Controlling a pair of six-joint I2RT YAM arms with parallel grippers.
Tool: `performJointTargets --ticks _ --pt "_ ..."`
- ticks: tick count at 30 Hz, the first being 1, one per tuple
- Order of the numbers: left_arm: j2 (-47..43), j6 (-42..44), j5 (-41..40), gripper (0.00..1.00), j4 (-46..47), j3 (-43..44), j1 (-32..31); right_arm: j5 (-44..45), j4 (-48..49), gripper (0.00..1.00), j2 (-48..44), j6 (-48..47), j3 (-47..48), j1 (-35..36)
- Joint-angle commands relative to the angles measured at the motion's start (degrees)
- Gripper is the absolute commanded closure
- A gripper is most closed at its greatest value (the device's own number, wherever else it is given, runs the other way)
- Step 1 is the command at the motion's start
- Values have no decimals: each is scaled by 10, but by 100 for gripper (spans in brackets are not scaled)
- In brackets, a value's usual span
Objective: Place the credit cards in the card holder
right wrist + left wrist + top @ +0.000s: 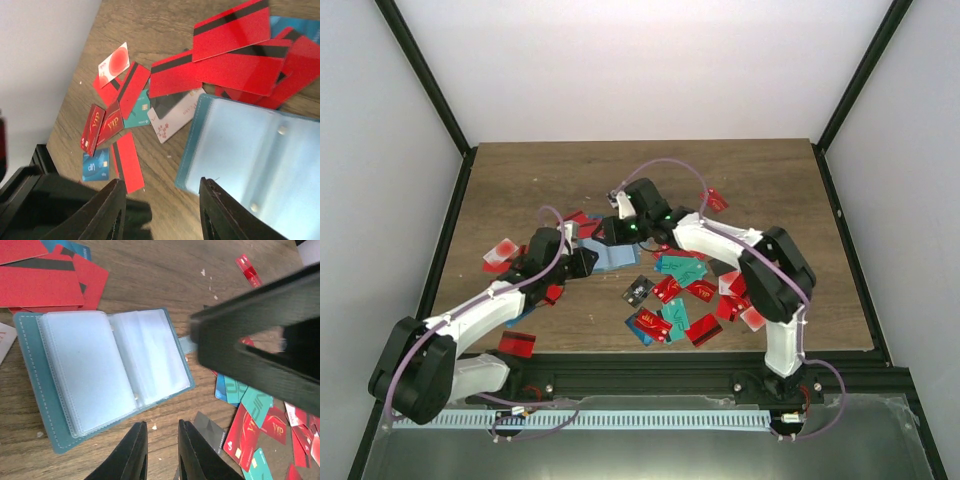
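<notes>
- The left gripper (pixel 161 426) has its fingers parted only a little. Bare wood shows in the narrow gap and nothing is gripped.
- It hangs just off one edge of the card holder (pixel 100 380).
- The right gripper (pixel 161 182) stands much wider and is likewise empty. One finger (pixel 212 210) is at the holder's teal corner, but we cannot tell whether it touches.
- The card holder lies spread open like a booklet, teal cover down and clear sleeves facing up. Its small strap tab sticks out on one side.
- In the top view we see it near the middle of the wooden table (pixel 520 180). The left gripper is just to its left and the right gripper just beyond its far edge.
- A bunch of red cards with black stripes (pixel 40 280) overlaps at the holder's far-left corner, right against the cover.
- Most of the credit cards (pixel 675 295) are scattered to the right of the holder and nearer to us. They are red, teal and one black, and several overlap.
- A few lie apart: a red one (pixel 517 343) by the near edge on the left, a whitish one with a red disc (pixel 502 250) further left, and another red one (pixel 717 200) towards the far right.
- A black housing (pixel 260 345), probably the right arm's, fills the right of the left wrist view.
</notes>
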Motion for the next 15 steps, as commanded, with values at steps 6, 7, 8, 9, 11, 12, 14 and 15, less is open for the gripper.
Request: performJointTargets --ticks 6,7,8,9,11,12,14,15 --pt "17 14 83 74 8 5 -41 103 -64 57 -174 -7 -177 5" --pt "19 11 88 73 12 0 -52 105 -75 57 -191 -2 -207 5" --pt "21 8 93 71 16 -6 -67 104 -86 57 -205 1 -226 5" --pt "21 4 99 70 22 -12 -82 98 -96 57 -219 5 -245 6" --pt "23 -8 113 66 41 -25 -114 86 -115 56 -251 10 -284 8" --pt "24 -17 119 64 50 -31 -134 86 -124 56 -265 12 -304 10" --pt "24 -31 120 63 64 -43 -161 82 -136 55 -290 19 -342 12" --pt "24 -38 119 63 70 -51 -172 78 -140 55 -301 20 -357 12"
